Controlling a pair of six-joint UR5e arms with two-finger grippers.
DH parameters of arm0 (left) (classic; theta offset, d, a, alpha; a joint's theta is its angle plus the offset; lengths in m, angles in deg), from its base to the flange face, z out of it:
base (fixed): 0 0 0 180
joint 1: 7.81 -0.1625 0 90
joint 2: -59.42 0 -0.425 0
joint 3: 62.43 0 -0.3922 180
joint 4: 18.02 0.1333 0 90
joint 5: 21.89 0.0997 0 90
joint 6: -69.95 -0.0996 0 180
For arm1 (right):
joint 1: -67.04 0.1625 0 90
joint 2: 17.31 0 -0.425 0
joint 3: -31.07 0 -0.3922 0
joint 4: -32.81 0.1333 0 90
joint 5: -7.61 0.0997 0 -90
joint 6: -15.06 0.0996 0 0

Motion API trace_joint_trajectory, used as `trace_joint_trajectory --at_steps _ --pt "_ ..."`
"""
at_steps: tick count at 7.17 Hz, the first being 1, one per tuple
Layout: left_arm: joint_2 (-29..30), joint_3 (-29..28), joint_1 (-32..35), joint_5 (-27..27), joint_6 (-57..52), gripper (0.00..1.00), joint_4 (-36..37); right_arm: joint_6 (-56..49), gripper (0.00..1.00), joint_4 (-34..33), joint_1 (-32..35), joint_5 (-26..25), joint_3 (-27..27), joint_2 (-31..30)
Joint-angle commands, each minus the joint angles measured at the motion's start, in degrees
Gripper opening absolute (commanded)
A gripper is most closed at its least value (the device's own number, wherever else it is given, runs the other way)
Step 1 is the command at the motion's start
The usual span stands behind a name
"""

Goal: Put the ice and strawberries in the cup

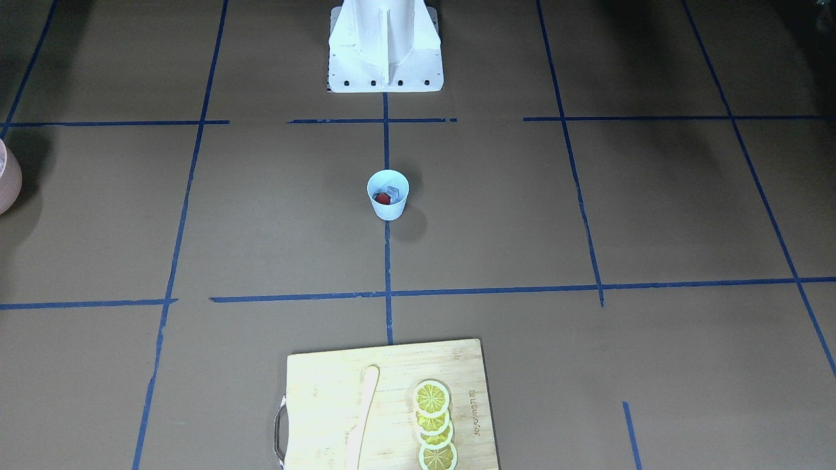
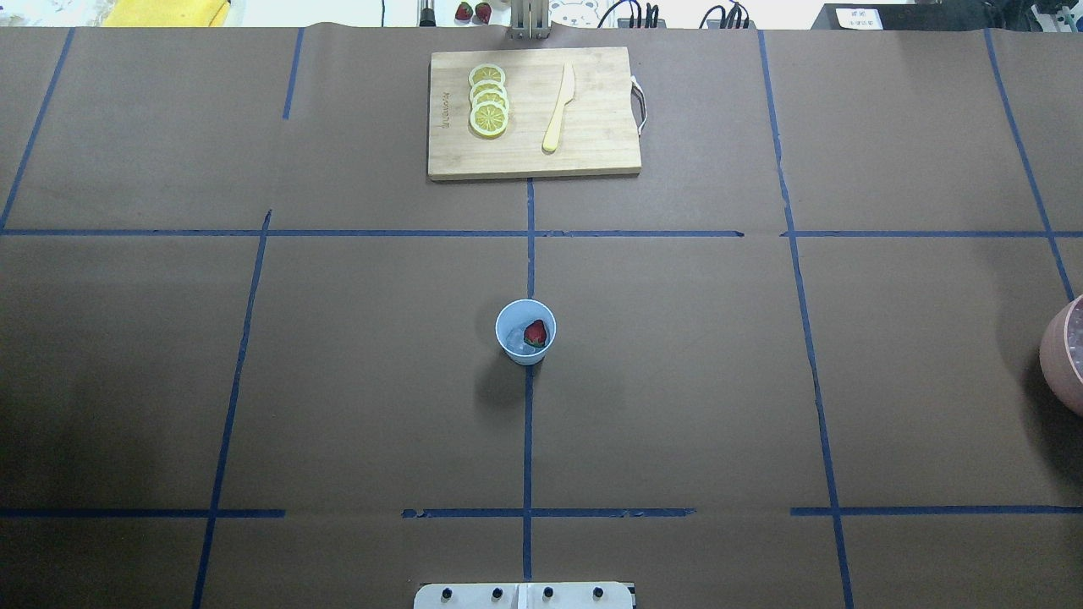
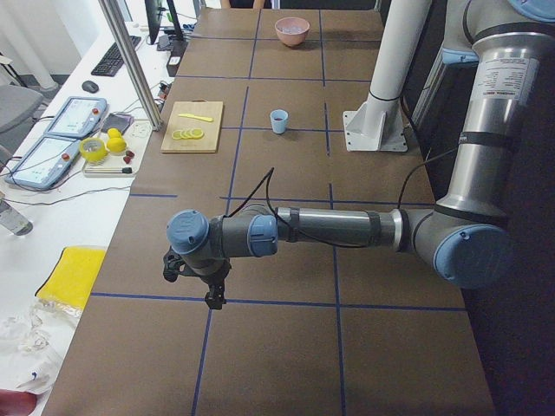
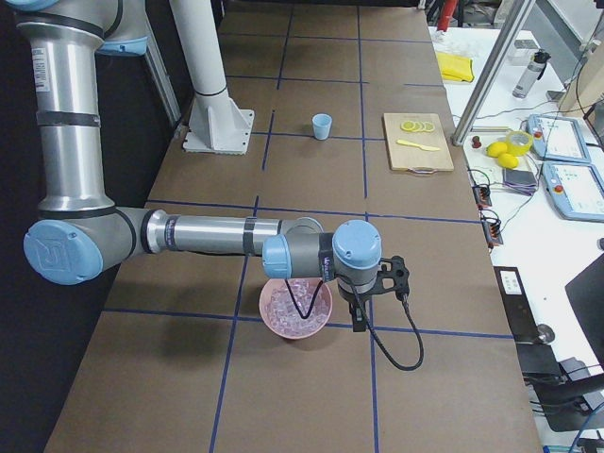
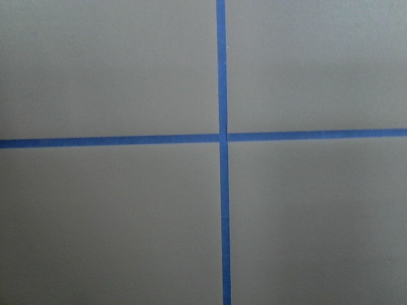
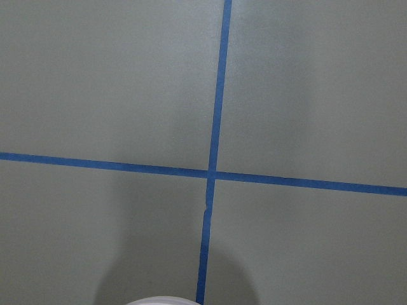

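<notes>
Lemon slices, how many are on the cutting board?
4 lemon slices, in one overlapping row on the wooden cutting board, left of the pale knife in the overhead view. Another could hide under the overlaps.

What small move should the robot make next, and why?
Probably none. The cup already holds the strawberry and an ice cube, and the left arm and right arm hang far from it. I would leave them there.

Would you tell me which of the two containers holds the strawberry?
The small blue cup in the middle, not the pink bowl at the edge.
</notes>
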Motion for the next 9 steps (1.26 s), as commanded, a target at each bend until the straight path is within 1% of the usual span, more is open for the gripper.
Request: trace_joint_trajectory --at_steps 1,4,9 --pt "0.06 -0.04 0.17 2.57 0.53 1.0 -1.24 0.0 1.0 -0.02 0.0 -0.6 -0.02 0.09" --pt "0.06 -1.61 0.35 3.21 3.16 1.0 -4.83 0.0 1.0 0.16 0.0 -0.61 -0.02 0.27" --pt "0.15 -2.24 0.35 3.21 3.26 1.0 -4.93 0.0 1.0 -0.02 0.0 -0.61 -0.37 0.01"
